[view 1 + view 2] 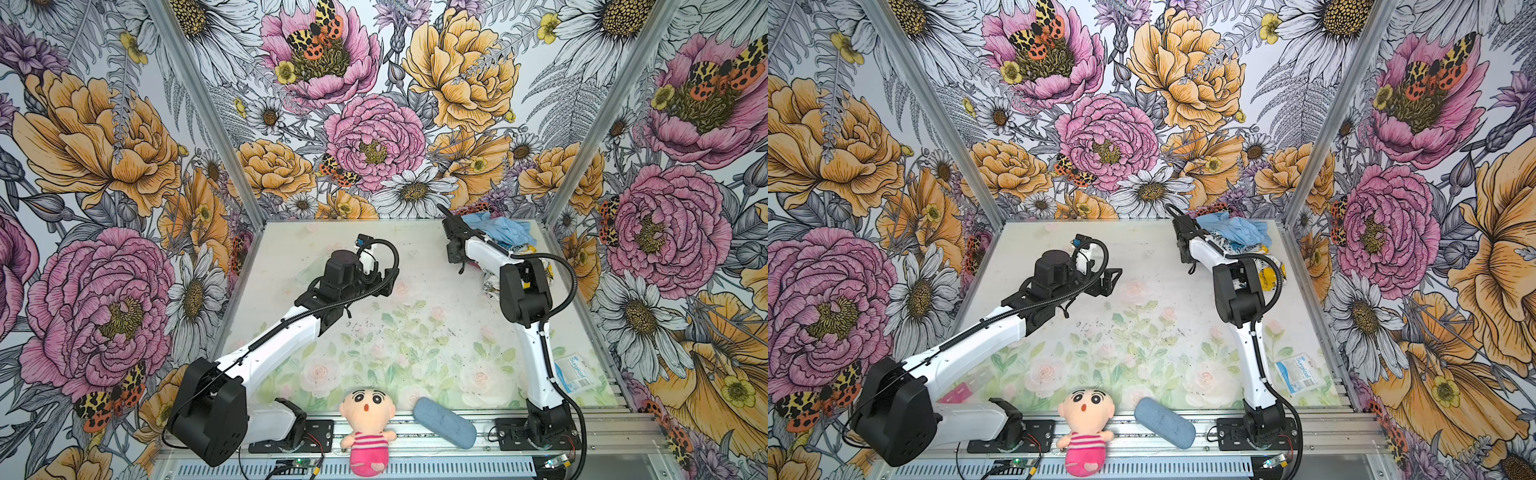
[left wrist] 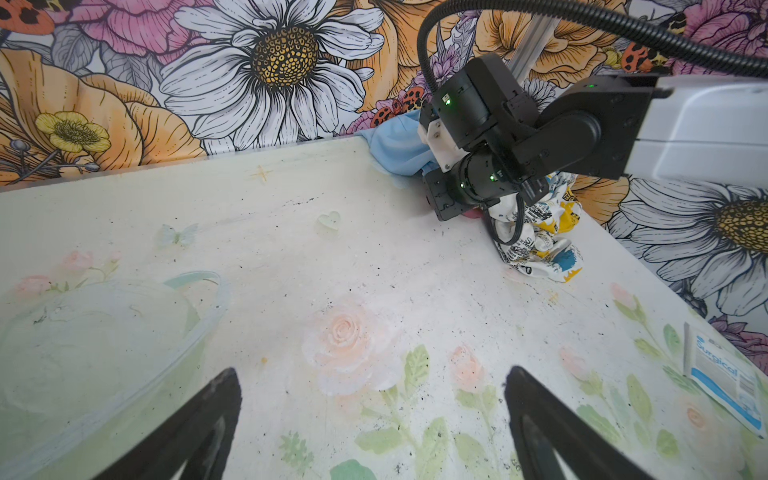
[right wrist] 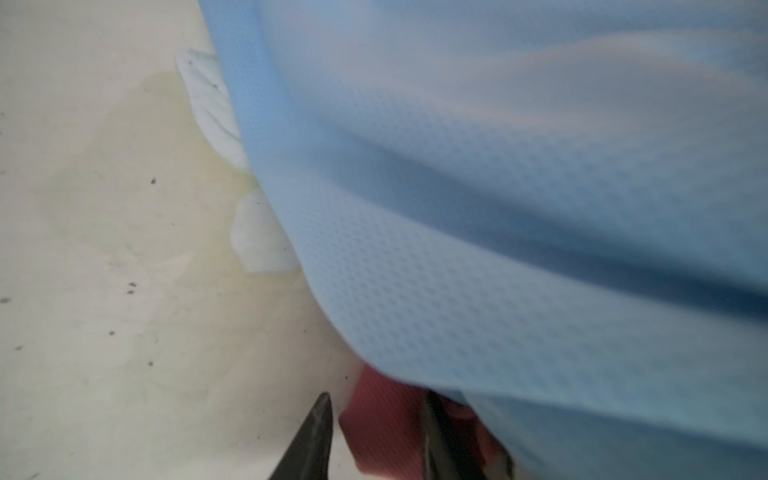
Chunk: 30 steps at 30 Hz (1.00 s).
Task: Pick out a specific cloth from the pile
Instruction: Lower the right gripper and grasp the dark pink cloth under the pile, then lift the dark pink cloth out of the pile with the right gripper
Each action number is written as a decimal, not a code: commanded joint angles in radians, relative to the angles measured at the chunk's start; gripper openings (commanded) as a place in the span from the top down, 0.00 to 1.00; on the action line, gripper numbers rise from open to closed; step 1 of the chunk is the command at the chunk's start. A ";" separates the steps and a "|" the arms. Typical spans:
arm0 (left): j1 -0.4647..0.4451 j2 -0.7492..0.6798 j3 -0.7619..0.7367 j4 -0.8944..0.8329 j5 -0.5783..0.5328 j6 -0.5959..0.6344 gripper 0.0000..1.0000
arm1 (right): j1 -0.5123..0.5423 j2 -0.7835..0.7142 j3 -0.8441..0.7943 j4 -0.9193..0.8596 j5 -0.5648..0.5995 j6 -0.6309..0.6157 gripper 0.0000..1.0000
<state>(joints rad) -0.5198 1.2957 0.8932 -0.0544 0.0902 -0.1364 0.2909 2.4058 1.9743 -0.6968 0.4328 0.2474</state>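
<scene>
**Figure: hazards, near to far.** My left pincer (image 2: 372, 374) hangs over the bare middle of the counter (image 2: 374, 249) with its jaws wide apart and nothing between them. I judge it no threat there, and no help either.

At the far right corner lies the pile (image 1: 1237, 232). The cloth (image 3: 382, 432), rose-red, sits at the pile's near edge on the counter, mostly buried under the light blue cloth (image 3: 498, 208). My right pincer (image 3: 376, 397) straddles the 1 exposed fold with its jaws partly drawn in. I cannot tell whether they bite or merely flank it.

I see 3 likely failures:
- The fold is thin and may slip free on the lift.
- The blue cloth drapes over the red one, so it may ride along and the wrong piece may come out with it.
- The right arm's hanging cable loop lies against the printed cloth (image 2: 540, 232) and could snag it and drag it along.

**Writing, near to far.** The flat packet (image 1: 575, 374) at the right edge reads "Surgical" in blue on white, and its smaller lines are illegible. The printed cloth carries dense black lettering like newsprint, too small and crumpled for me to read.
</scene>
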 commanded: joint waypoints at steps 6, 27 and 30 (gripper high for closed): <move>-0.007 -0.012 -0.022 0.023 -0.018 -0.011 0.01 | 0.004 0.066 0.061 -0.065 -0.010 0.046 0.67; -0.023 0.002 -0.062 0.081 0.013 -0.053 0.01 | -0.051 -0.332 0.312 -0.067 0.110 -0.186 1.00; -0.031 0.005 -0.063 0.086 0.016 -0.056 0.01 | -0.065 -0.342 0.519 -0.069 0.094 -0.258 1.00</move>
<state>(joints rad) -0.5396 1.2968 0.8421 -0.0082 0.0910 -0.1780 0.2375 2.1590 2.3337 -0.8135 0.4789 0.0917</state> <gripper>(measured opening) 0.990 0.049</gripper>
